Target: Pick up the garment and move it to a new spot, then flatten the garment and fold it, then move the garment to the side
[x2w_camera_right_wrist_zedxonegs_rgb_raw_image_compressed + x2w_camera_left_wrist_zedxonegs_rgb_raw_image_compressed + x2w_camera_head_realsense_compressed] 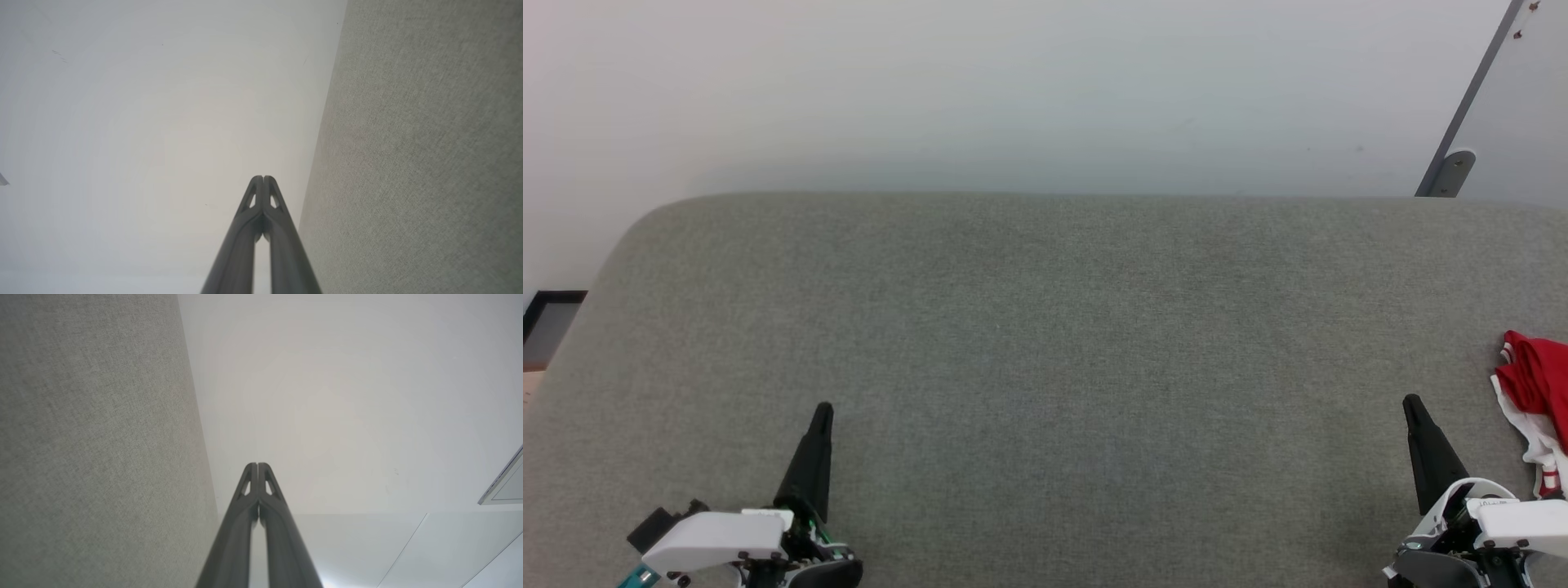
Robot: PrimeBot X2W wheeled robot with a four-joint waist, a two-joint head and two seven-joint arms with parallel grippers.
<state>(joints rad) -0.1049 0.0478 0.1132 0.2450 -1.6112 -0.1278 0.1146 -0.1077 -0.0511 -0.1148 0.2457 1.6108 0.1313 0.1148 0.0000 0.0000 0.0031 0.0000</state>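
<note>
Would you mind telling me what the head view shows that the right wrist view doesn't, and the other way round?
Head view's own: the crumpled red and white garment at the picture's right edge, on the grey fabric surface; the left gripper; a metal bracket against the wall. Right wrist view's own: a close look at the right gripper, tips pressed together, empty. Shared: that gripper, the fabric surface, the pale wall.

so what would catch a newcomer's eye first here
The red and white garment, bunched on the grey surface at the right edge of the head view, stands out first. Then the two dark claws low in that view: left claw and right claw, both shut and empty, the right one near the garment but apart from it.
</note>
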